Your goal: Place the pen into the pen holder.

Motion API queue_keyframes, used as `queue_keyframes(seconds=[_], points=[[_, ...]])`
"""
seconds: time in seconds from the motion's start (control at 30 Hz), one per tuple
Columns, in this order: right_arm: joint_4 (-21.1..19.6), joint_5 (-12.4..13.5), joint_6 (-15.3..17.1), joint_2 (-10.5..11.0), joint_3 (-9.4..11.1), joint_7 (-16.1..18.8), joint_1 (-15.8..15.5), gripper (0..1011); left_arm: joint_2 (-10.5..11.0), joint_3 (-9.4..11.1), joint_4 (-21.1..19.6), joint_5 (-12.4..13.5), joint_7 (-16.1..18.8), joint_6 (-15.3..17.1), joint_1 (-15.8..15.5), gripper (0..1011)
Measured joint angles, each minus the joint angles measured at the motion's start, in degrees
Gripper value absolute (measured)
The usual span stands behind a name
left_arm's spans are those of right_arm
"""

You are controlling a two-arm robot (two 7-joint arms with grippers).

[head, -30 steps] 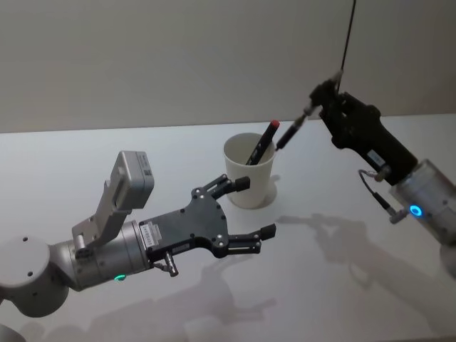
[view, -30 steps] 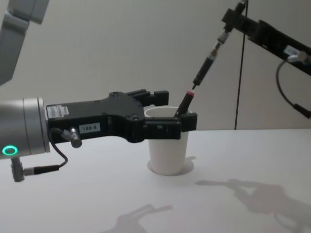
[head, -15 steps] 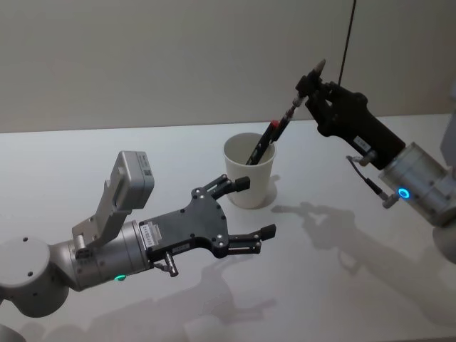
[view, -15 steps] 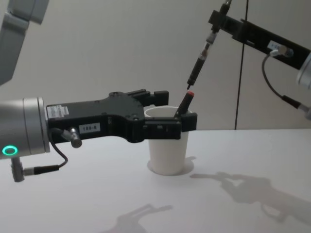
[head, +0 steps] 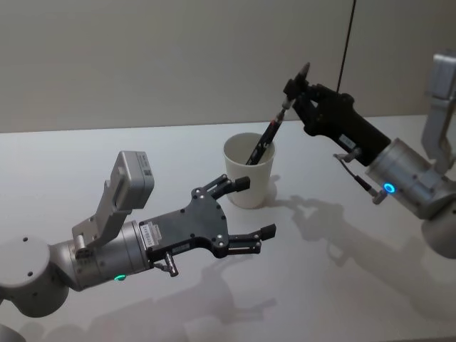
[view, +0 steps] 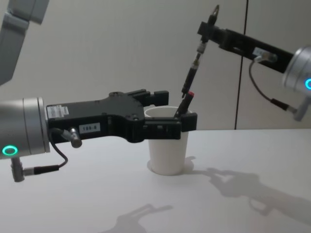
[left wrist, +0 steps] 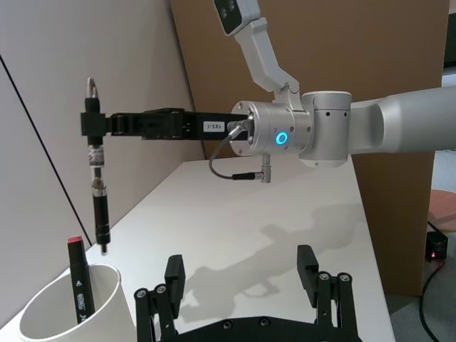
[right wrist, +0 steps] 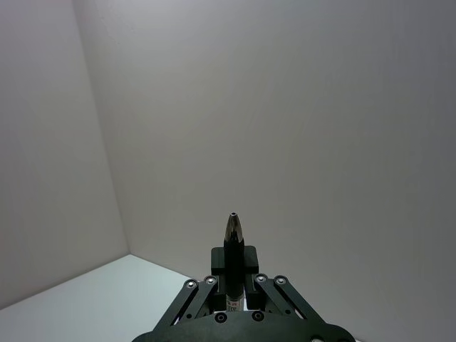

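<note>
The pen holder (head: 246,178) is a white paper cup standing mid-table, also in the chest view (view: 167,153) and the left wrist view (left wrist: 114,308). The pen (head: 258,149), black with a red tip (view: 190,94), leans inside it (left wrist: 80,285). My right gripper (head: 293,92) hangs above and right of the cup, shut on a slim black-and-silver rod (left wrist: 96,203) whose lower end points down near the pen's tip (view: 192,73). The right wrist view shows the rod (right wrist: 233,235) between the fingers (right wrist: 234,274). My left gripper (head: 255,206) is open just in front of the cup (left wrist: 241,263), holding nothing.
The white table (head: 342,285) runs flat around the cup, with a plain wall behind. A thin black cable (head: 347,43) hangs down the wall at the right. The right arm's body (head: 406,185) stands over the table's right side.
My right gripper has moved left toward the cup and turned the rod more upright, bringing its lower end close above the pen's red tip. The left arm and the cup have not moved.
</note>
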Motion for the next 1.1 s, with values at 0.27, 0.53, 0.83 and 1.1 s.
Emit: queue_keyframes(seconds=[0.27,0.53,0.83,1.1], points=[[2.9,-1.5,-0.7,-1.4,-0.9,-1.2,2.1,132,0.0,0.0,0.0,0.0,0.0,0.0,0.0,1004],[5.1,-2.8,-1.3,-2.5,-1.6,-2.1,3.8,131,0.0,0.0,0.0,0.0,0.0,0.0,0.0,1004],[7.4,-4.5,-0.9,-3.5,-2.2,-2.8,5.9,131,0.0,0.0,0.0,0.0,0.0,0.0,0.0,1004],[9.4,-6.0,0.4,-4.3,-2.7,-3.4,7.5,132,0.0,0.0,0.0,0.0,0.0,0.0,0.0,1004]])
